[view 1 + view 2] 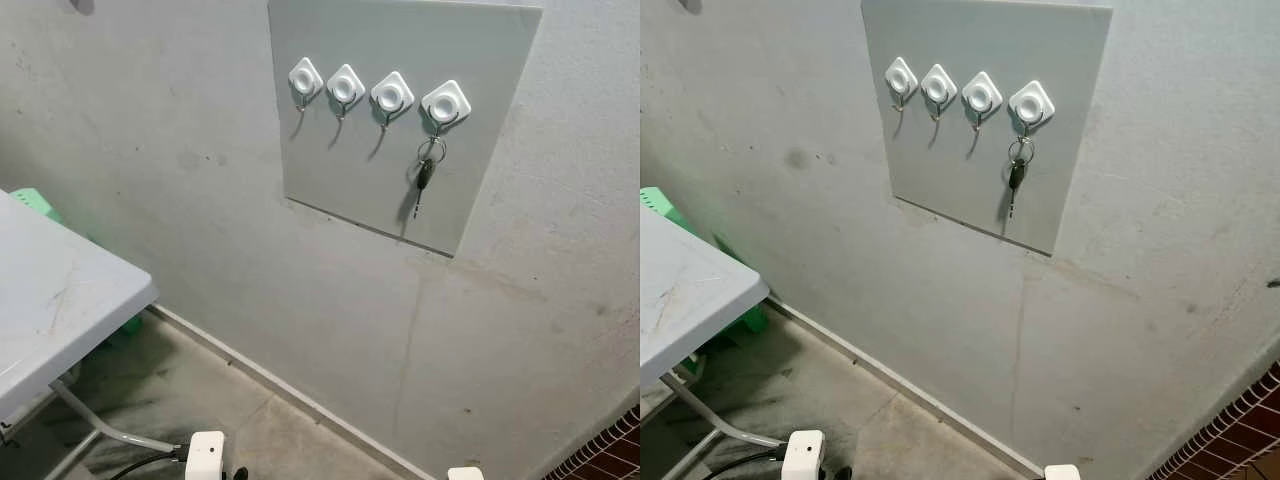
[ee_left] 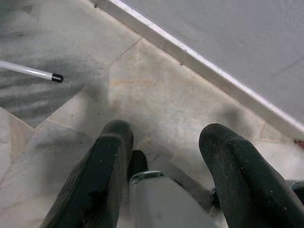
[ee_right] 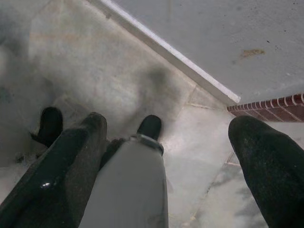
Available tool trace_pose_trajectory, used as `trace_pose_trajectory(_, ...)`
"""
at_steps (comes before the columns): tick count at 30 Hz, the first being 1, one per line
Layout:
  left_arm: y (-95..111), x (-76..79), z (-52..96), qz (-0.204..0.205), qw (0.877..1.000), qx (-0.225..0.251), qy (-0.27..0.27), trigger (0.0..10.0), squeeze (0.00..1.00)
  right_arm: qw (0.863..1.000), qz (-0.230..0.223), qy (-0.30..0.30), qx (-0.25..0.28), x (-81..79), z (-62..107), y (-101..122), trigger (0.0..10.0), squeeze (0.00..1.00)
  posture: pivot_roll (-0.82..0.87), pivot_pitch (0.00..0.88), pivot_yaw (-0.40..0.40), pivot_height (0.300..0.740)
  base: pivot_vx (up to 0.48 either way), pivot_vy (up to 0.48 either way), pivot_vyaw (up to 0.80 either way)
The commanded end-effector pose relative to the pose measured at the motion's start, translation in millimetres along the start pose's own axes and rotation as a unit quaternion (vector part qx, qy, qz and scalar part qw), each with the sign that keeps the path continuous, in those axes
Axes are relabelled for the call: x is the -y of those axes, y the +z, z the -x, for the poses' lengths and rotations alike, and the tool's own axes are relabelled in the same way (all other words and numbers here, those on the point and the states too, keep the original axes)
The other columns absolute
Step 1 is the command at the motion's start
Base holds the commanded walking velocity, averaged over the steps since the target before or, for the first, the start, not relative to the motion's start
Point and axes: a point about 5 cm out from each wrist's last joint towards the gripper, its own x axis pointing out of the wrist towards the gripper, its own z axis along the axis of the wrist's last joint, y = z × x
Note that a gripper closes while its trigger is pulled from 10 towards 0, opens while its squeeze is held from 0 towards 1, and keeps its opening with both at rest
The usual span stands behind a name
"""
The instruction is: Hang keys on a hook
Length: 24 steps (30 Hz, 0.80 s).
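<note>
A grey board (image 1: pixel 380 60) is fixed to the wall and carries a row of white hooks. A bunch of keys (image 1: pixel 426 172) with a dark-headed key hangs by its ring from the rightmost hook (image 1: pixel 445 103). The other hooks, such as the leftmost hook (image 1: pixel 305 78), are bare. Both arms hang low by the floor, far below the board. My left gripper (image 2: pixel 164 156) is open over the marble floor, nothing between its fingers. My right gripper (image 3: pixel 166 152) is open too, beside my grey leg (image 3: pixel 128 190).
A white folding table (image 1: pixel 60 290) stands at the left, with a green object (image 1: pixel 35 203) behind it and a table leg (image 2: pixel 28 71) on the floor. A white skirting (image 1: pixel 290 390) runs along the wall. Red brick tiling (image 1: pixel 605 450) starts at the lower right.
</note>
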Motion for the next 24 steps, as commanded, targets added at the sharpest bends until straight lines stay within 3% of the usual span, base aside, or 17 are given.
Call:
trace_pose_trajectory(1,-4.2,-4.9,1.6,-0.002,1.000,-0.010,0.010,10.0,0.00,1.000,0.011,0.002,-0.004,-2.2,-0.9,1.1,10.0,0.00,0.14,0.000,0.026,0.740,0.000,0.000,0.80)
trace_pose_trajectory(24,-8.0,-11.0,3.2,-0.008,1.000,-0.021,0.019,10.0,0.00,0.999,0.028,0.004,-0.019,0.7,1.5,-7.1,10.0,0.00,0.15,0.000,0.016,0.740,0.000,0.000,0.80)
